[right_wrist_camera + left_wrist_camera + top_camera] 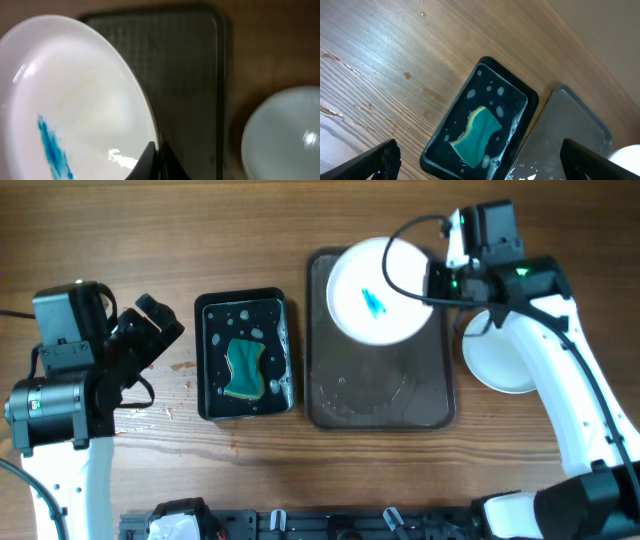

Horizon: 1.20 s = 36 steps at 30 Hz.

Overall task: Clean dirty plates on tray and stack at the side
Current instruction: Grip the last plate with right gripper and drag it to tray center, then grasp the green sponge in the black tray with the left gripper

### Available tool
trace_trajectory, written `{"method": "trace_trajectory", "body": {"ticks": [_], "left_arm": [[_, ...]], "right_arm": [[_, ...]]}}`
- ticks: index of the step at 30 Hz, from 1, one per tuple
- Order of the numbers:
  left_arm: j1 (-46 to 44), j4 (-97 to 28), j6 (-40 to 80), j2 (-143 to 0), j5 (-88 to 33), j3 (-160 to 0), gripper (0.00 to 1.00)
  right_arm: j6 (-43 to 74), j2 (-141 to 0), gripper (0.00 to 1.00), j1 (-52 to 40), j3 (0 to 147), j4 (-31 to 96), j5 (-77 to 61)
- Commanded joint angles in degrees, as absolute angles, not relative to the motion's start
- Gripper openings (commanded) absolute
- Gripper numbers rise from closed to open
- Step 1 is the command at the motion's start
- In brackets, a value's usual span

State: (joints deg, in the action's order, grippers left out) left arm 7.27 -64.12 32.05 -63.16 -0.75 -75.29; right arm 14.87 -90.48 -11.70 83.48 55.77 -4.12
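Observation:
A white plate (378, 290) with a teal-blue smear is lifted and tilted over the far end of the dark tray (380, 395). My right gripper (437, 280) is shut on its right rim. The right wrist view shows the fingers pinching the plate (75, 100) at its edge, with my right gripper (159, 162) over the tray (195, 75). A second plate (497, 360), plain white, lies on the table right of the tray and also shows as the plate (285, 135). My left gripper (160, 320) is open and empty, left of the basin; my left gripper (482, 167) hovers beside the basin's far end.
A black basin (212, 360) of soapy water holds a green sponge (243, 370) left of the tray; the left wrist view shows the basin (445, 145) and sponge (477, 132). Water drops lie on the tray floor. A black cable arcs over the held plate.

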Motion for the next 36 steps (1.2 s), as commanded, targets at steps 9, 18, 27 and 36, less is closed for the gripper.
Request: {"method": "trace_trajectory", "body": {"ticks": [9, 18, 27, 36], "left_arm": [[7.7, -64.9, 32.0, -63.0, -4.8, -75.9, 1.0], [2.3, -66.7, 27.1, -66.4, -8.9, -75.7, 0.99], [-8.0, -66.1, 27.2, -88.5, -3.2, -71.1, 1.0], [-12.0, -51.9, 26.9, -108.7, -2.9, -66.7, 0.22]], "right_arm": [[52.2, -92.4, 0.04, -12.0, 46.8, 30.1, -14.4], [18.0, -80.7, 0.29, -12.0, 54.3, 41.7, -8.8], [12.6, -73.3, 0.33, -12.0, 55.5, 44.0, -8.8], [14.8, -73.3, 0.35, -12.0, 55.5, 44.0, -9.0]]}}
